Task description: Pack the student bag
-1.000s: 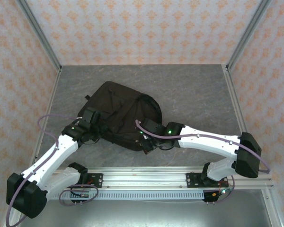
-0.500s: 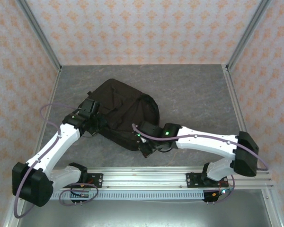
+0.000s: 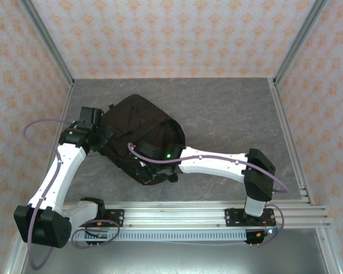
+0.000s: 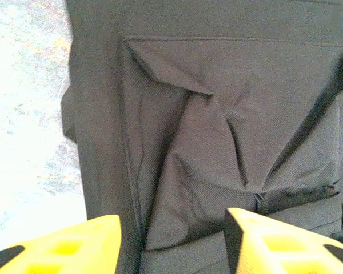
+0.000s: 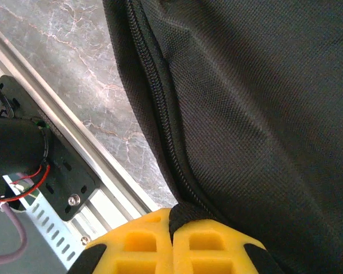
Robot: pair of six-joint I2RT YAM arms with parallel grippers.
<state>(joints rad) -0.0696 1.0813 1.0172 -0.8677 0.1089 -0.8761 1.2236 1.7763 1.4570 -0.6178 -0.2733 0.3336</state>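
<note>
The student bag (image 3: 138, 132), black soft fabric, lies flat on the grey table left of centre. My left gripper (image 3: 104, 137) is at the bag's left edge; in the left wrist view its yellow fingers (image 4: 66, 245) stand apart over creased bag fabric (image 4: 217, 125), touching nothing, so my left gripper (image 4: 171, 251) is open. My right gripper (image 3: 147, 167) is at the bag's near edge. In the right wrist view my right gripper (image 5: 172, 228) is shut on a black tab of the bag at the end of its zipper line (image 5: 154, 97).
An aluminium rail (image 3: 177, 214) runs along the table's near edge, close under the right gripper, and is also seen as the rail (image 5: 68, 137) in the right wrist view. Frame posts (image 3: 286, 57) and patterned walls bound the table. Bare grey table (image 3: 234, 114) lies right of the bag.
My left gripper has opened, let go of the bag and drawn back to the left. My right arm has swung left along the bag's near edge, still shut. The bag has shifted slightly left.
</note>
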